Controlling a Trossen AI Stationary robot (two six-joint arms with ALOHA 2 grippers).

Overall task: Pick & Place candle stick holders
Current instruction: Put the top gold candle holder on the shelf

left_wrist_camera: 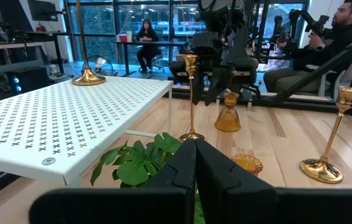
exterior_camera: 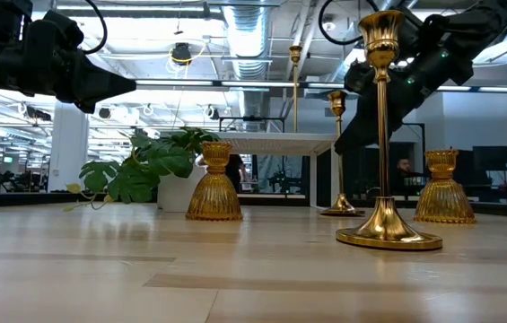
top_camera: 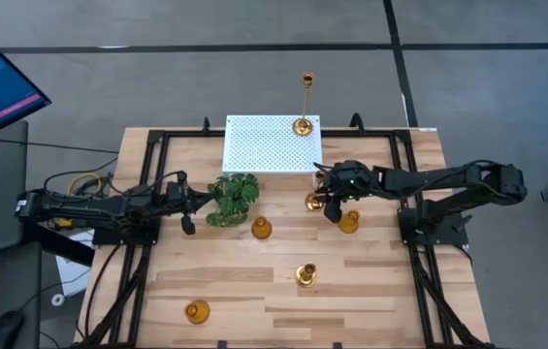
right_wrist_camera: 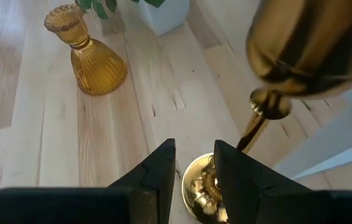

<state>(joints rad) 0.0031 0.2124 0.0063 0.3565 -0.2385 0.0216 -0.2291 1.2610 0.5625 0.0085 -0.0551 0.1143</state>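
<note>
A tall gold candle stick holder (top_camera: 314,201) stands on its round base on the table, just in front of the white platform (top_camera: 274,142). My right gripper (right_wrist_camera: 194,163) hangs open above that base (right_wrist_camera: 202,186), slanting down; the stem (right_wrist_camera: 250,134) rises past one finger, outside the gap. Another tall holder (top_camera: 303,124) stands on the platform's far right corner. A third tall one (top_camera: 306,275) and three short cone-shaped ones (top_camera: 262,229) (top_camera: 349,222) (top_camera: 196,311) stand on the table. My left gripper (left_wrist_camera: 194,155) waits shut at the table's left, by the plant.
A green leafy plant (top_camera: 233,199) in a white pot stands between my left gripper and the platform. Black frame rails (top_camera: 147,165) run along the table's left, right and far sides. People sit in the room beyond the table.
</note>
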